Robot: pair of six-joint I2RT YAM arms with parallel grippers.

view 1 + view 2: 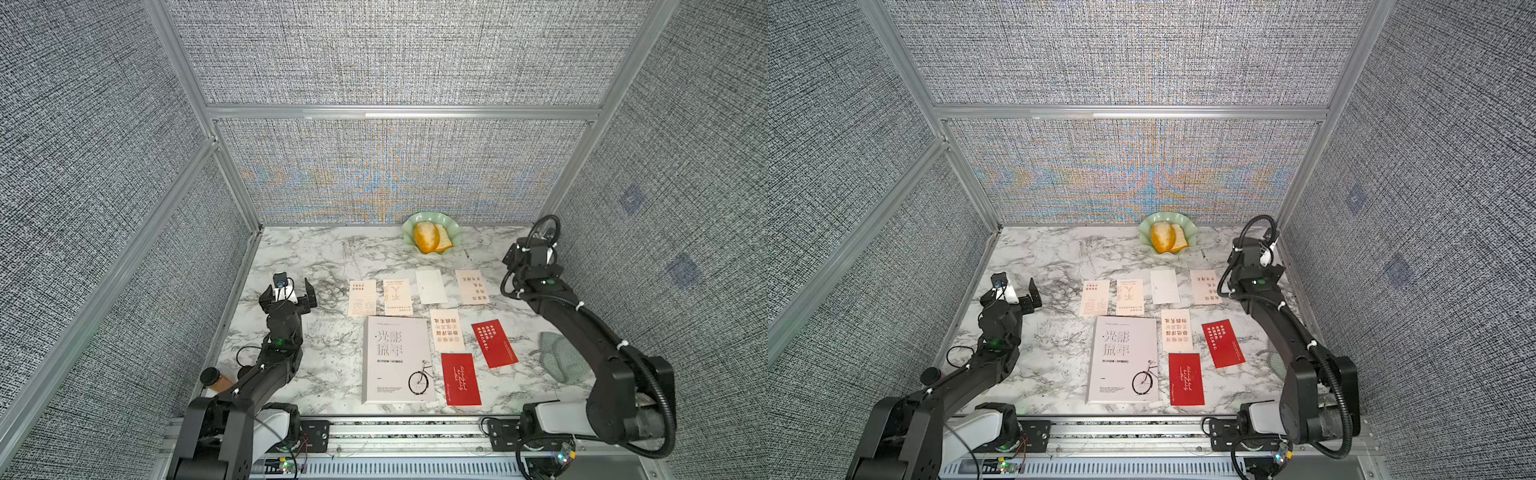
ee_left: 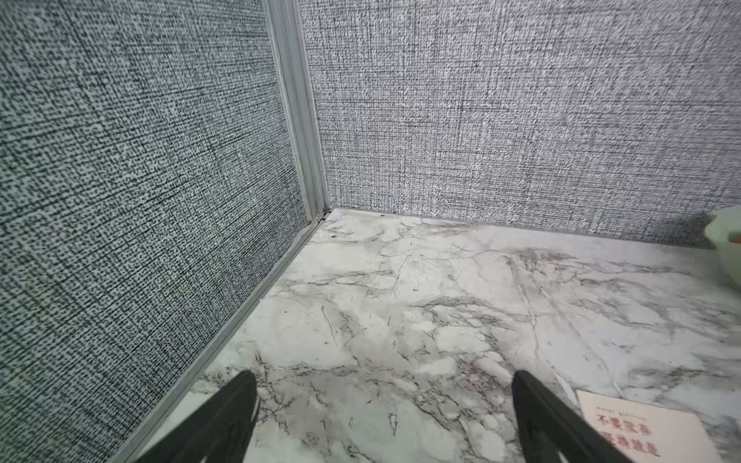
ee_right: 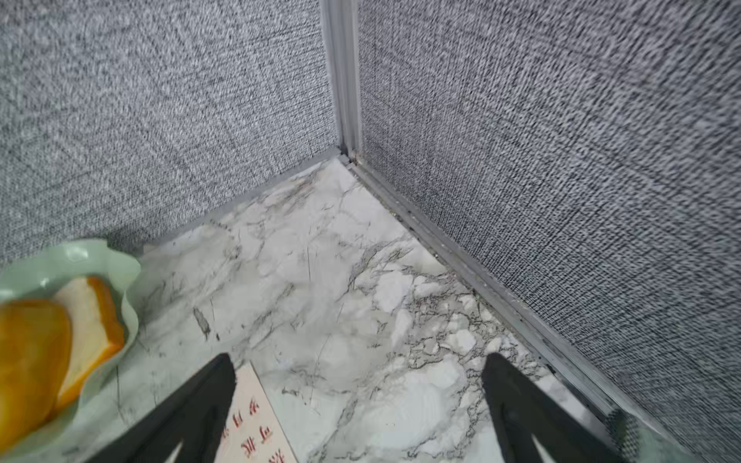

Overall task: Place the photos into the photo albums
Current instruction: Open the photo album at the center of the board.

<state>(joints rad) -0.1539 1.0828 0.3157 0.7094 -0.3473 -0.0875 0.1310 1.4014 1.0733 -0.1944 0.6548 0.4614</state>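
Grey-white bicycle-cover album lower centre, closed; seven thin cream, white, red cards above, right. Left gripper, right gripper spread wide, empty.

**Closed album with seven loose cards around it**

The large grey-white photo album lies closed and flat on the marble worktop. Its front cover faces up, showing black Chinese characters and a bicycle drawing. Beyond its far edge, four thin cards lie in a row: the first cream card, the second cream card, the plain white card and the third cream card. The cream ones carry red-brown characters. The fourth cream card lies just beside the album's right edge. Right of that is the tilted red card, and nearer the front the straight red card. Both have white text.
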